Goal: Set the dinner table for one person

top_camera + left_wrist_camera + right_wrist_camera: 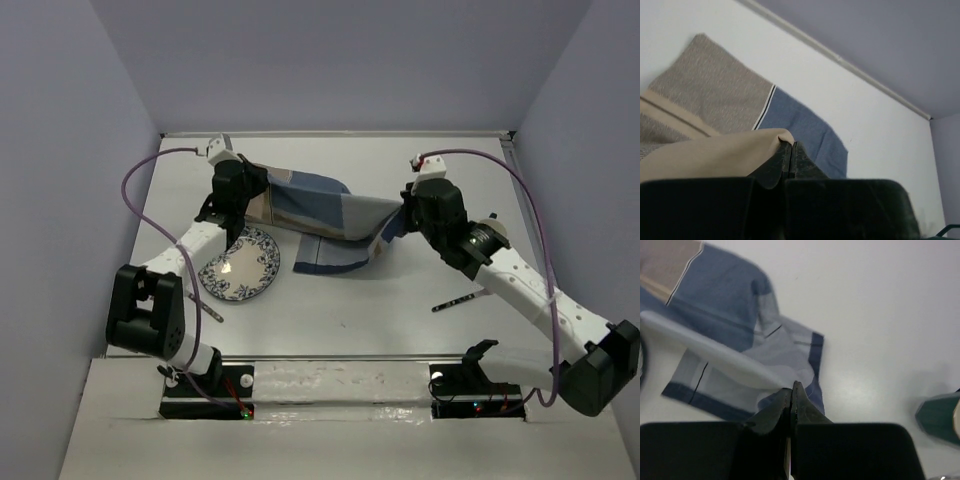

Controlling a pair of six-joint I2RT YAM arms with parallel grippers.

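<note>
The blue-and-tan striped cloth placemat (325, 215) hangs stretched between both grippers above the white dinner table (400, 300), its lower part drooping onto the tabletop. My left gripper (243, 190) is shut on the placemat's tan edge (740, 145); its jaws (791, 145) are pressed together. My right gripper (408, 212) is shut on the placemat's pale blue-bordered corner (790, 365); its jaws (792, 386) are pressed together. A blue-patterned plate (240, 265) lies on the table below the left gripper.
A dark utensil (455, 301) lies on the table under the right forearm. Lavender walls (60, 180) close in the table on the left, back and right. A dark green object (940, 415) shows at the right edge of the right wrist view.
</note>
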